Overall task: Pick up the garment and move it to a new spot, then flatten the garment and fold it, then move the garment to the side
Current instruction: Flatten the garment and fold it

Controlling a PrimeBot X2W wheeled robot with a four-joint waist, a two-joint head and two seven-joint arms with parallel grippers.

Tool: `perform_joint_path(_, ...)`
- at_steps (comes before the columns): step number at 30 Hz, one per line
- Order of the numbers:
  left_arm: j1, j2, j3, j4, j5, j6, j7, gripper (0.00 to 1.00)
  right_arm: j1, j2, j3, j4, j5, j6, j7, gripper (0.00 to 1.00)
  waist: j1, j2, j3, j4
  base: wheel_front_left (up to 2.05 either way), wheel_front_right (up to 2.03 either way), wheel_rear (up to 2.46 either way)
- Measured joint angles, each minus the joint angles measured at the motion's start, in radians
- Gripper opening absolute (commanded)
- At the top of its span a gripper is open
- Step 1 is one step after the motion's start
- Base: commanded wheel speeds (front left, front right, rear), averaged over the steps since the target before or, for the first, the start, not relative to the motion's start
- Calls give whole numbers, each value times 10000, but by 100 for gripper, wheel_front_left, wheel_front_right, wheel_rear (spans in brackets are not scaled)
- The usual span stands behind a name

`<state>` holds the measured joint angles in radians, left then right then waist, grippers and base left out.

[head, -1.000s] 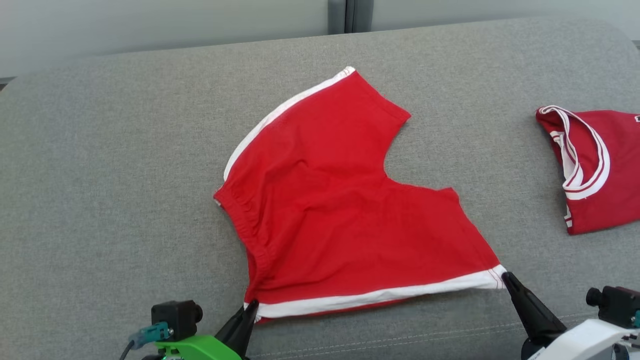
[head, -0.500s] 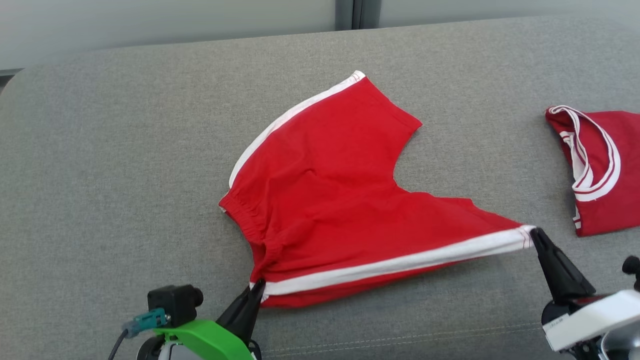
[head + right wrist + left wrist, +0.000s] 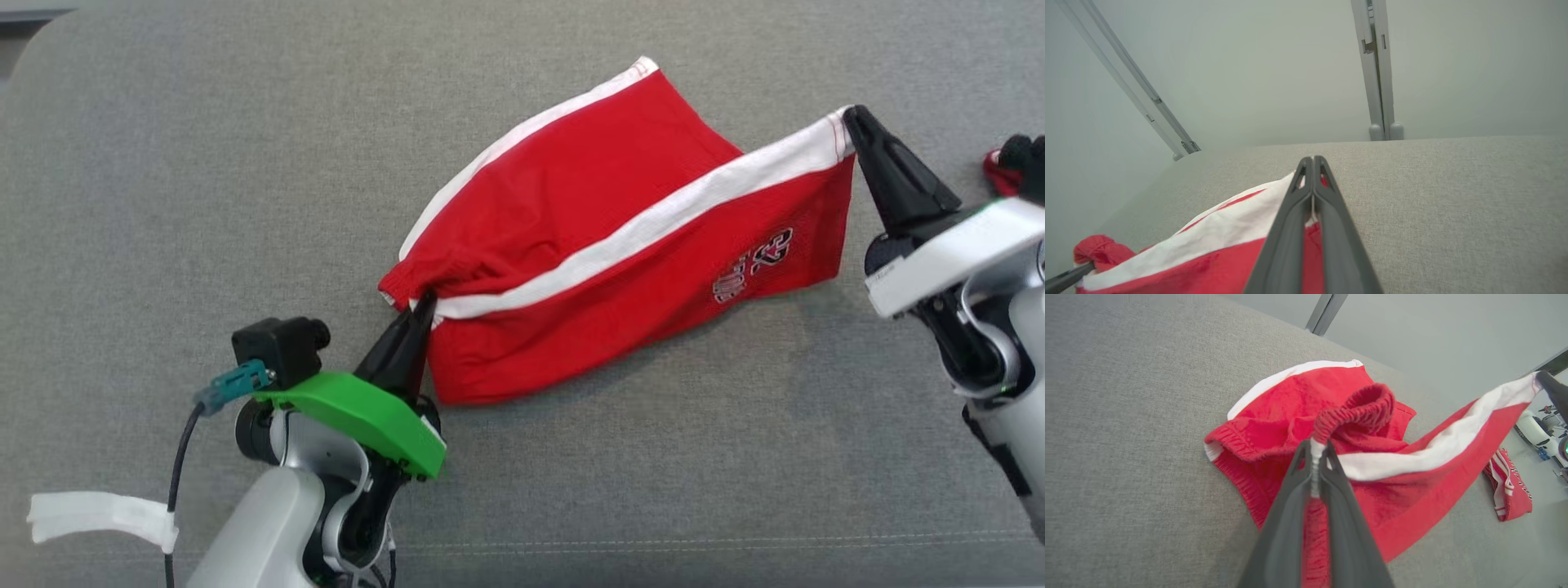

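**Shorts [image 3: 571,180] pinched at waistband and hem**

Left gripper [image 3: 425,300] fingers pinch the waistband; right gripper [image 3: 850,112] fingers clamp a hem corner, raised. One leg hangs between them, the other lies on the grey surface [image 3: 163,204].

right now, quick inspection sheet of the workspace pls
surface: grey fabric cushion
job's things: red shorts, near side lifted and stretched between both arms, far side lying on the cushion
clutter: second red garment lying right of the shorts
grippers: left gripper jaws shut on the waistband corner; right gripper jaws shut on the hem corner
cables: black cable hanging at the left wrist
surroundings: pale wall, grey post
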<state>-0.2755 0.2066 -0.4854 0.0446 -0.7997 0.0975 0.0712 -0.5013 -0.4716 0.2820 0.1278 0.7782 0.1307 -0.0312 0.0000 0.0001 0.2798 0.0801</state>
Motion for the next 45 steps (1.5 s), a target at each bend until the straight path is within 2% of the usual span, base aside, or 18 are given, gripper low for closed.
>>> perform_joint_path(6,-1189,-763,167,934,-157,-332,-569,0,-2333,-387,1143,1912,372,0,-293,0,1,0,611,556,0,0,0)
perform_joint_path(12,-2208,-1246,8,2192,-215,-623,-1085,0,-3980,-692,2322,3551,830,0,-514,0,1,0,1157,1218,0,0,0)
perform_joint_path(22,-3340,-1538,-654,3777,-742,-1120,-1847,0,-5647,-865,4006,5463,1524,0,-842,0,1,0,1935,2110,0,0,0)
perform_joint_path(29,-4021,-1553,-1584,4418,-1628,-1212,-2299,0,-6215,-779,4895,6372,2036,0,-1083,0,2,0,2321,2439,0,0,0)
perform_joint_path(30,-4091,-1553,-1712,4472,-1755,-1223,-2374,0,-6257,-754,5003,6441,2102,0,-1158,4,1,0,2351,2464,0,0,0)
perform_joint_path(31,-4162,-1553,-1848,4510,-1923,-1239,-2439,0,-6301,-731,5078,6518,2245,0,-1200,44,2,-1,2370,2485,0,0,0)
perform_joint_path(32,-4242,-1555,-2006,4591,-2000,-1239,-2462,12,-6338,-731,5185,6579,2324,0,-1248,100,2,-1,2372,2499,0,0,0)
perform_joint_path(33,-4294,-1559,-2098,4673,-2038,-1239,-2556,48,-6354,-727,5269,6633,2391,0,-1352,100,1,0,2360,2500,0,0,0)
perform_joint_path(34,-4333,-1561,-2157,4734,-2113,-1239,-2681,100,-6356,-709,5302,6700,2525,0,-1490,100,1,0,2337,2494,0,0,0)
perform_joint_path(37,-4355,-1567,-2313,4953,-2150,-1145,-2905,100,-6356,-692,5488,6707,2709,0,-1827,100,1,0,2225,2427,0,0,0)
perform_joint_path(41,-4329,-1515,-2188,5099,-1735,-775,-3198,100,-6246,-708,5478,6589,2838,0,-2194,100,1,0,2034,2242,0,0,0)
perform_joint_path(45,-3991,-1154,-1774,4717,-1141,-268,-3292,100,-5723,-700,4819,6188,2403,0,-2272,100,0,0,1783,1983,0,0,0)
